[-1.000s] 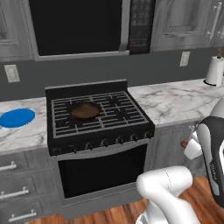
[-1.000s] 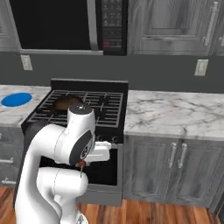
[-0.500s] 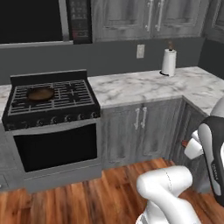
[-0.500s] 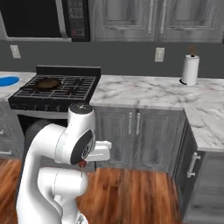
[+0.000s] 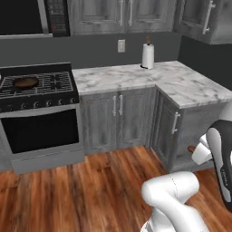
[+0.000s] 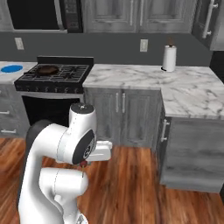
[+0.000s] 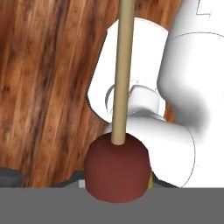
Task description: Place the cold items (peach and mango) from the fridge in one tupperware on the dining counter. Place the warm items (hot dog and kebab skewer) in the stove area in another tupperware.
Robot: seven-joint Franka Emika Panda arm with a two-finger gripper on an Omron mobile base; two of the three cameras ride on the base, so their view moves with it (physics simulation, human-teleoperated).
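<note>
The kebab skewer (image 7: 116, 168) fills the hand view: a dark red meat chunk low in the picture, with its pale wooden stick (image 7: 122, 65) running up and away over the wood floor. My gripper (image 6: 83, 162) is shut on the kebab skewer, tucked low against my own white arm, and the thin stick (image 6: 82, 171) hangs below the hand. In the left base view the skewer's reddish end (image 5: 191, 148) peeks out beside the hand at the right edge. Peach, mango, hot dog and tupperware are out of view.
The black stove (image 5: 38, 86) with a pan (image 5: 26, 82) on it stands at the left. A marble counter (image 5: 181, 86) turns a corner at the right, with a paper towel roll (image 5: 147, 55) at the back. A blue round dish (image 6: 12, 68) lies left of the stove. Wood floor (image 5: 90, 190) lies ahead.
The whole picture has slid left: the base has rolled back and to the right, away from the stove. The skewer stays in the shut gripper, held the same way.
</note>
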